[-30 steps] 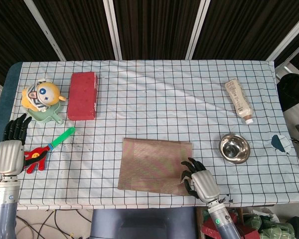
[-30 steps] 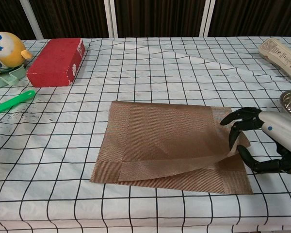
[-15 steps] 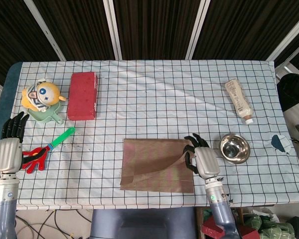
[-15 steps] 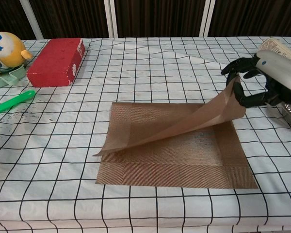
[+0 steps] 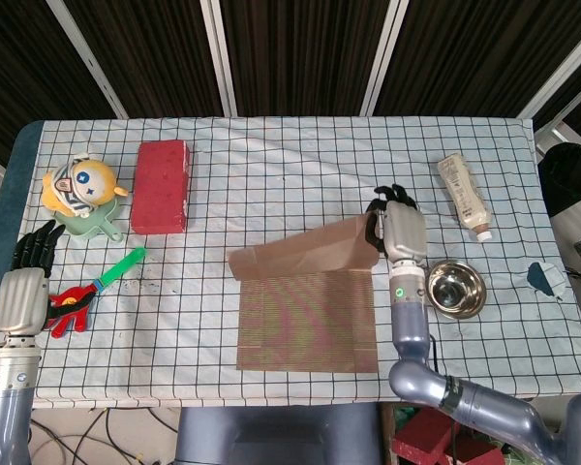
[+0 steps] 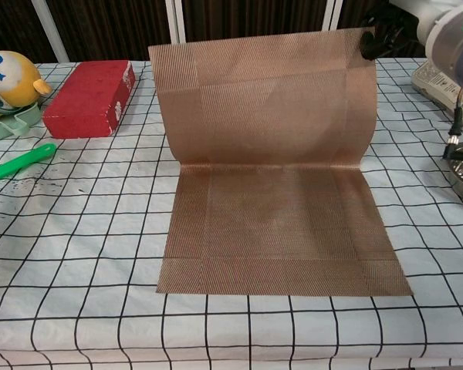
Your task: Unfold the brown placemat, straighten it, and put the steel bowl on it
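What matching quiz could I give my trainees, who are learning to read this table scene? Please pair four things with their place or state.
Things:
1. brown placemat
2. steel bowl
3. red brick
4. left hand

Places or states:
A. bare on the checked cloth, right of the mat
B. at the table's left edge, fingers apart, holding nothing
C. half opened, far half lifted by the right hand
D. lying beside the yellow toy

Pairs: 1-C, 2-A, 3-D, 4-B
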Controlling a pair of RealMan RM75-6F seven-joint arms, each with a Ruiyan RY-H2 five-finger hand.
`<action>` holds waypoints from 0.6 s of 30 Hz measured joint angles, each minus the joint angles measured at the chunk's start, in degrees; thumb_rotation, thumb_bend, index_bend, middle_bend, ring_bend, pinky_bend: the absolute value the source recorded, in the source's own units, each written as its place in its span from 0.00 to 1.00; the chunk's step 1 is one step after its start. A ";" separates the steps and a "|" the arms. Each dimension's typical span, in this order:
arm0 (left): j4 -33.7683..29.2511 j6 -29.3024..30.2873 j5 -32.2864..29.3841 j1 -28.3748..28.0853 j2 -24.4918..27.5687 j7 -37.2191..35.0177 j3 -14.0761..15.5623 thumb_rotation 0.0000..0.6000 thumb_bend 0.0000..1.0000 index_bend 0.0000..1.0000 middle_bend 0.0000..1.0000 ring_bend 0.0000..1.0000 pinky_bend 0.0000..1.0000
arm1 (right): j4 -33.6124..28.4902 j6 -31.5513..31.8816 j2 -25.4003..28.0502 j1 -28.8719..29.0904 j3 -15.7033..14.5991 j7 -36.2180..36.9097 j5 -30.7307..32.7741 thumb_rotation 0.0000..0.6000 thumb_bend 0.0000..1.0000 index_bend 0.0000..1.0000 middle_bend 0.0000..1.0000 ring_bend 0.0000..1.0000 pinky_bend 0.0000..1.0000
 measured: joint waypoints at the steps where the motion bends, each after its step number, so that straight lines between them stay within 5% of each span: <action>1: -0.06 -0.13 -0.05 -0.03 0.06 -0.06 0.02 1.00 0.00 0.00 0.00 0.00 0.00 | 2.02 -0.21 -0.35 1.33 0.98 -0.36 1.02 1.00 0.54 0.58 0.19 0.09 0.16; 5: -0.32 -0.63 -0.39 -0.12 0.30 -0.34 0.07 1.00 0.00 0.00 0.00 0.00 0.00 | 11.79 -1.60 -1.83 6.24 4.73 -1.90 5.81 1.00 0.37 0.29 0.10 0.06 0.16; 9: -0.71 -1.21 -0.54 -0.24 0.53 -0.39 0.28 1.00 0.00 0.00 0.00 0.00 0.00 | 18.43 -3.69 -2.65 10.15 6.39 -4.31 11.29 1.00 0.27 0.13 0.07 0.06 0.16; 18: -0.88 -0.88 -0.19 -0.17 0.50 0.30 0.59 1.00 0.00 0.00 0.00 0.00 0.00 | 19.27 -4.97 -1.69 11.20 5.89 -5.07 15.01 1.00 0.16 0.00 0.04 0.05 0.16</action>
